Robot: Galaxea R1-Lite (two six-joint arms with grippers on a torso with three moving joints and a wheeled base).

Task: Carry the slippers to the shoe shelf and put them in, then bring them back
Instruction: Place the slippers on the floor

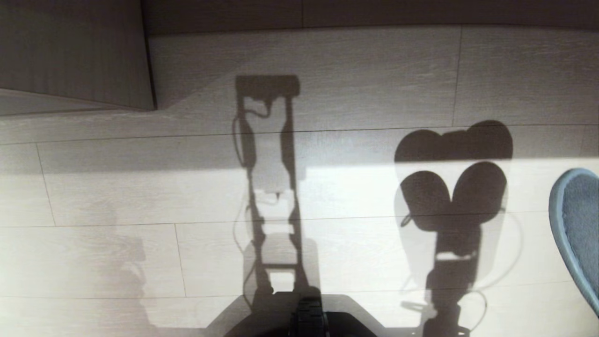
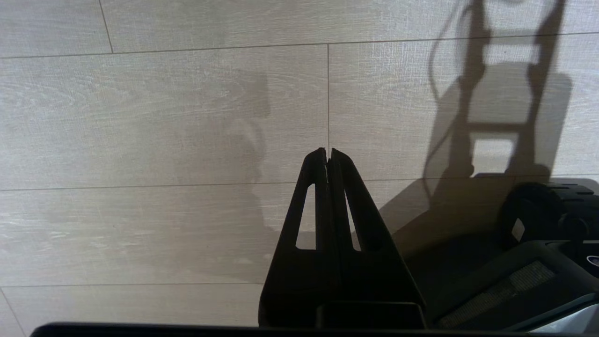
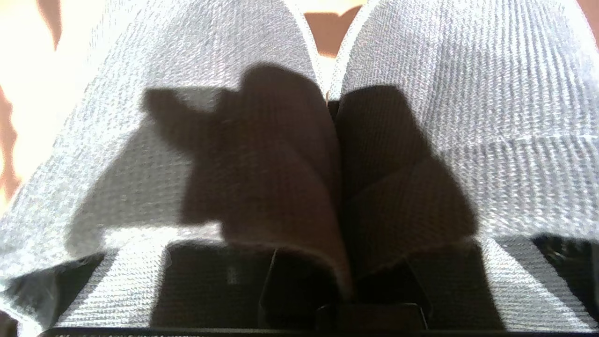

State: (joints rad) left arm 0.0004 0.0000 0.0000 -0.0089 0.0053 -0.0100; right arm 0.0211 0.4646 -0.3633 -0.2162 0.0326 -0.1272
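The right gripper (image 3: 334, 100) is closed tight on the slippers (image 3: 196, 93), its black fingers almost wholly buried in their openings, one in each, so that only dark slivers show where the ribbed fabric parts. In the right wrist view the pair fills nearly the whole picture: two rounded lobes of pale grey-blue knit with fine ridges, each edged by a lighter rim, pressed side by side over the gripper and partly darkened by shadow. In the head view only one curved edge of a slipper (image 1: 578, 229) shows, at the far right, a fuzzy blue-grey face inside a smooth paler sole rim, held above the floor (image 1: 117, 196); its twin-lobed shadow (image 1: 454, 187) falls on the boards to the left of it. The left gripper (image 2: 328, 157) hangs over the floor with its two slotted black fingers pressed together to a point, holding nothing. The floor is pale, wood-grain plank with thin dark seams, bright in a band of sunlight and dimmer beyond. The ladder-like shadow of the robot's trunk (image 1: 271, 187) runs up the middle, rising from the dark base (image 1: 309, 313) at the near edge. At the far left stands a brown wood-grain panel (image 1: 75, 51). No writing can be read.
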